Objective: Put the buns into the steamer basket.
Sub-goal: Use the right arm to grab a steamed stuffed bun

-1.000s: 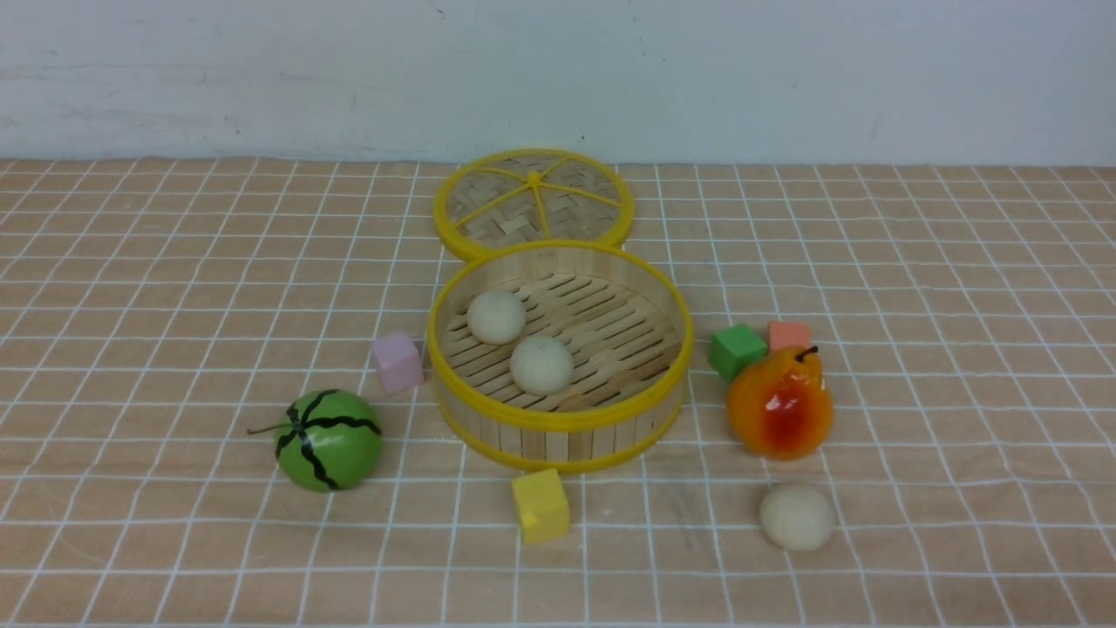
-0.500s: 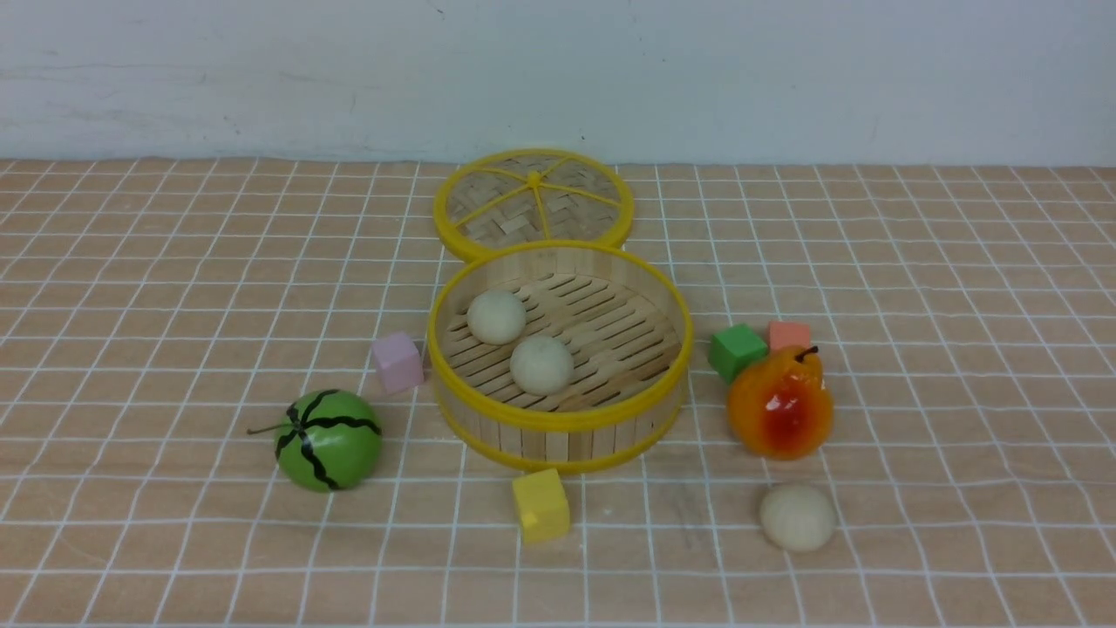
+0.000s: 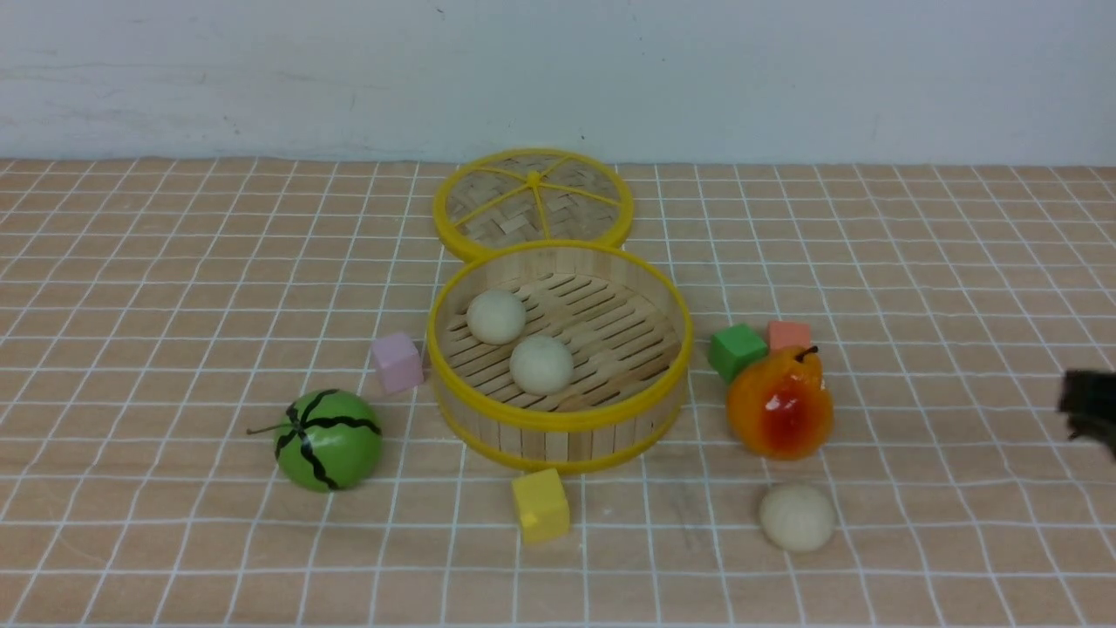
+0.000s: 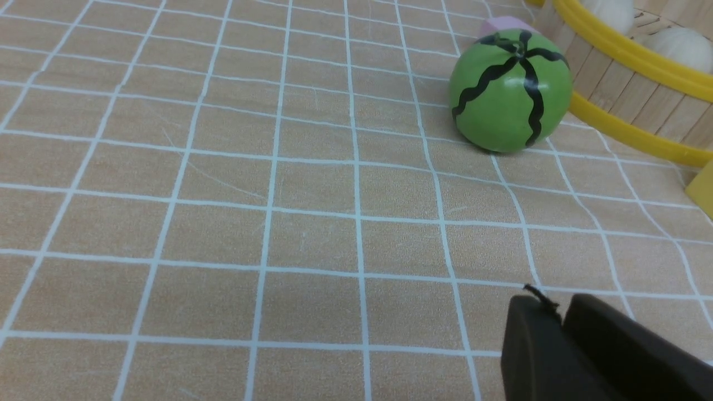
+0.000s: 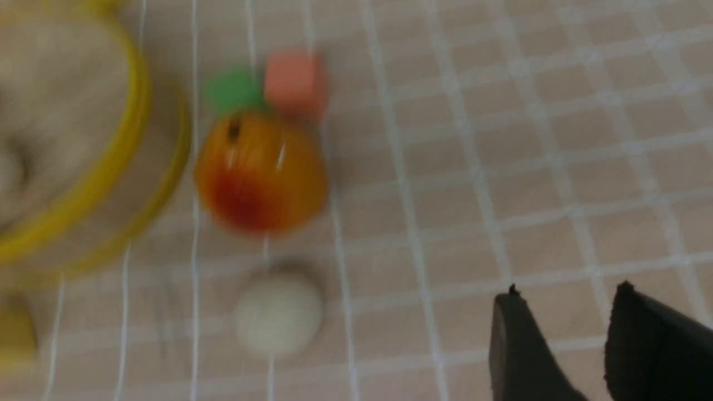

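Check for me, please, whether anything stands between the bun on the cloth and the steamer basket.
Nothing visible blocks it. The pear stands close beside the straight line from the bun to the steamer basket, not on it; only the basket's own wall must be cleared.

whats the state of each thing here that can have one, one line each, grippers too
steamer basket, upright, uncovered
lid, off, lying flat behind the basket
back bun, inside the basket
front bun, inside the basket
third bun, outside, on the table in front of the pear, not held
left gripper, shut, empty
right gripper, open, empty
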`<action>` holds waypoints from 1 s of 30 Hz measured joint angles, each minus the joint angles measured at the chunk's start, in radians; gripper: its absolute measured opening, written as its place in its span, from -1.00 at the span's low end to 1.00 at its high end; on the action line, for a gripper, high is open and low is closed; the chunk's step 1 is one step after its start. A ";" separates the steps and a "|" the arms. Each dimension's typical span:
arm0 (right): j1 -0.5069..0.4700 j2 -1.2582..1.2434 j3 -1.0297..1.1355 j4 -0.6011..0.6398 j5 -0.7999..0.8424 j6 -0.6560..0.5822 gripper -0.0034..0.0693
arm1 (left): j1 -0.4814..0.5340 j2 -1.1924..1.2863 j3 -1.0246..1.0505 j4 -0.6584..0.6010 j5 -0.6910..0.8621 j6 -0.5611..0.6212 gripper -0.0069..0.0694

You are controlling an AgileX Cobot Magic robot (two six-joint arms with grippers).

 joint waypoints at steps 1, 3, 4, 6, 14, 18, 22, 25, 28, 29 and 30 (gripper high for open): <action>0.035 0.052 -0.018 0.027 0.031 -0.034 -0.24 | 0.000 0.000 0.000 0.000 0.000 0.000 -0.62; 0.086 0.119 -0.048 0.070 0.071 -0.089 -0.24 | 0.000 0.000 0.000 0.000 0.000 0.000 -0.62; 0.096 0.127 -0.052 0.078 0.074 -0.094 -0.24 | 0.000 0.000 0.000 0.000 0.000 0.000 -0.62; 0.157 0.226 -0.113 0.126 0.110 -0.160 -0.24 | 0.000 0.000 0.000 0.000 0.000 0.000 -0.61; 0.231 0.509 -0.307 0.153 0.154 -0.251 -0.24 | 0.000 0.000 0.000 0.000 0.000 0.000 -0.59; 0.233 0.590 -0.339 0.131 0.151 -0.255 -0.24 | 0.000 0.000 0.000 0.000 0.000 0.000 -0.58; 0.234 0.660 -0.353 0.092 0.126 -0.255 -0.24 | 0.000 0.000 0.000 0.000 0.000 0.000 -0.58; 0.234 0.678 -0.354 0.091 0.107 -0.255 -0.24 | 0.000 0.000 0.000 0.000 0.000 0.000 -0.58; 0.234 0.693 -0.356 0.092 0.090 -0.255 -0.25 | 0.000 0.000 0.000 0.000 0.000 0.000 -0.58; 0.234 0.697 -0.356 0.092 0.087 -0.255 -0.26 | 0.000 0.000 0.000 0.000 0.000 0.000 -0.58; 0.234 0.702 -0.357 0.092 0.086 -0.255 -0.28 | 0.000 0.000 0.000 0.000 0.000 0.000 -0.58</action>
